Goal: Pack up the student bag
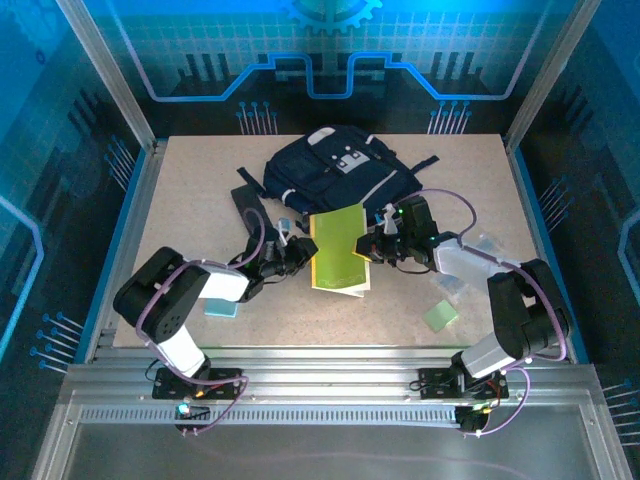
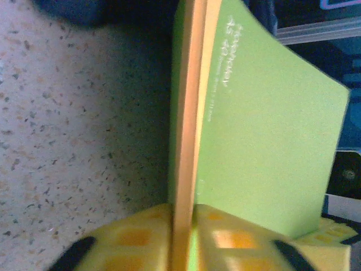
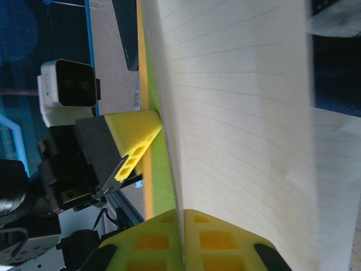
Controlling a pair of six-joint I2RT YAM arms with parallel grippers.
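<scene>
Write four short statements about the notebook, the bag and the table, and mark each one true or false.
1. Both the left gripper and the right gripper are clamped on the green notebook. True.
2. The green notebook is already inside the student bag. False: it is outside the bag, on its near side, held between the two arms.
3. A small pale green square lies on the table near the right arm. True.
4. The student bag lies at the near edge of the table, against the arm bases. False: it lies on the far half of the table, beyond the notebook.
</scene>
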